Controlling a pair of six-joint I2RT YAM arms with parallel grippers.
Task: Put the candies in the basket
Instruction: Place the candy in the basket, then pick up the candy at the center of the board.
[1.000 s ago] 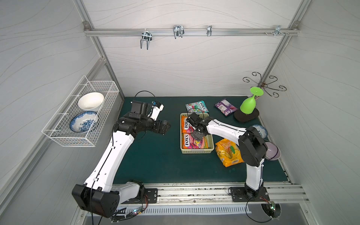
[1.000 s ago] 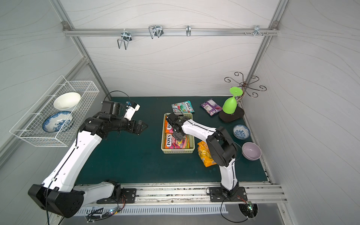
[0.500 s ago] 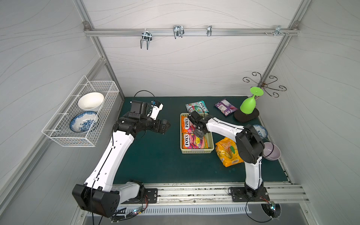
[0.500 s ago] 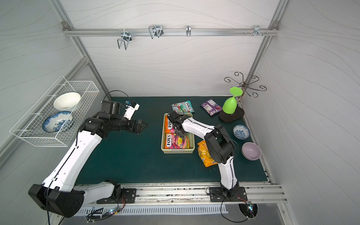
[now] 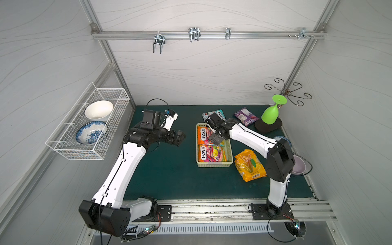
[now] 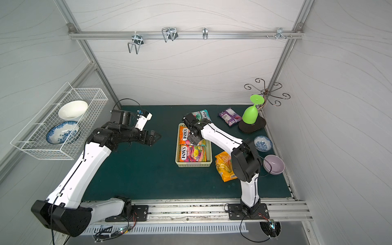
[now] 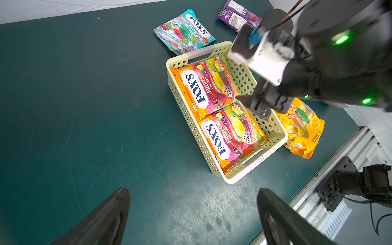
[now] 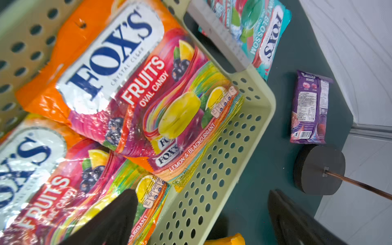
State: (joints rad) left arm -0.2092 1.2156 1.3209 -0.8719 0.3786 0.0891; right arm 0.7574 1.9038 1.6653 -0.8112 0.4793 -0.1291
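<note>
yellow-orange and glossy, the big candy bag [image 5: 250, 165] lies nearest on the green mat [image 5: 169, 174], just beside the basket [image 5: 214, 164] but outside it. inside the basket, two orange fox's packets [image 5: 210, 153] lie flat and cover most of its floor. the right gripper [image 5: 216, 139] hangs over the basket's right wall, jaws spread, holding nothing. the left gripper [image 5: 180, 137] hovers above bare mat on the basket's other side, likewise spread and empty. just behind the far handle lies a teal packet [image 7: 184, 31], and a purple packet [image 5: 246, 116] to its right. two candies look done; three in view remain.
</note>
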